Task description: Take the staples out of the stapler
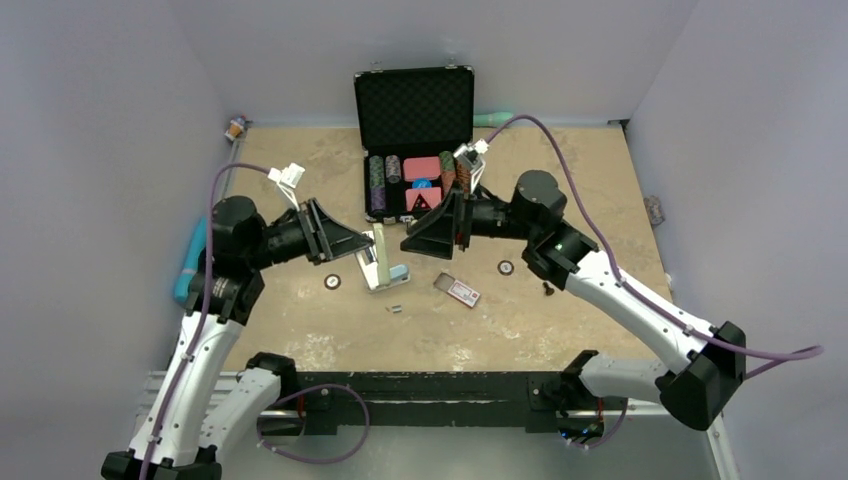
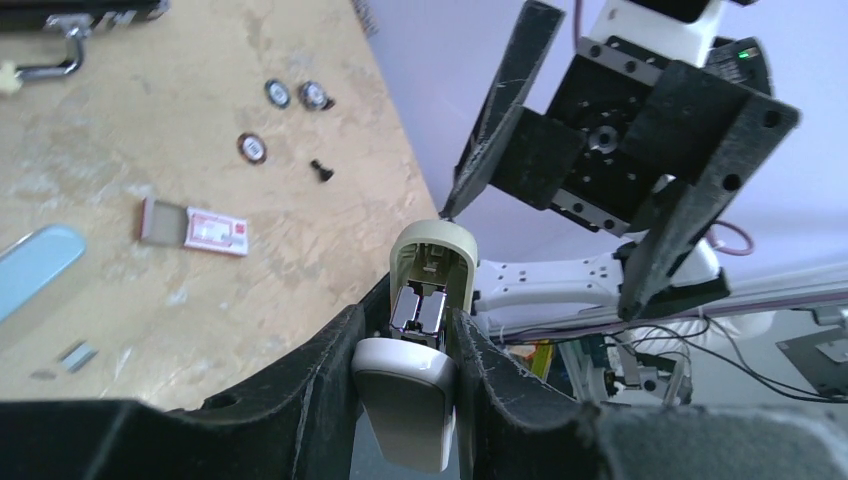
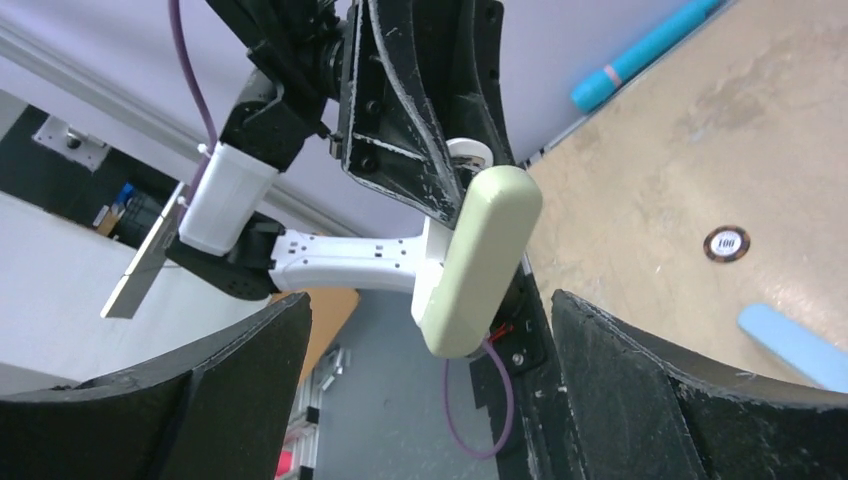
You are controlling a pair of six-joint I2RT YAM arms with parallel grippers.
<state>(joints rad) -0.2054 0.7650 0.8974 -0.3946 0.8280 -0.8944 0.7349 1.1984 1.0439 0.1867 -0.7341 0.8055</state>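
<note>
Top external: left gripper (image 1: 362,240) is clamping the stapler (image 1: 379,258); staples are lying loose on the table

Left wrist view: both fingers (image 2: 310,380) are pressing against the sides of the cream stapler (image 2: 432,250). The stapler is pointing up and away, its top is swung open, and the shiny metal channel is showing. I cannot tell whether a strip is sitting inside the channel.

The right gripper (image 1: 425,240) is hanging just beside the stapler's head, jaws spread wide and holding nothing. In the right wrist view the stapler (image 3: 480,260) is sitting between its fingers (image 3: 230,390), apart from both.

The staples (image 1: 396,308) are lying on the tan table (image 1: 560,170), on the near side of the stapler and left of the red-and-white box (image 1: 460,290). In the left wrist view the staples (image 2: 77,355) are showing as a short grey strip.
</note>
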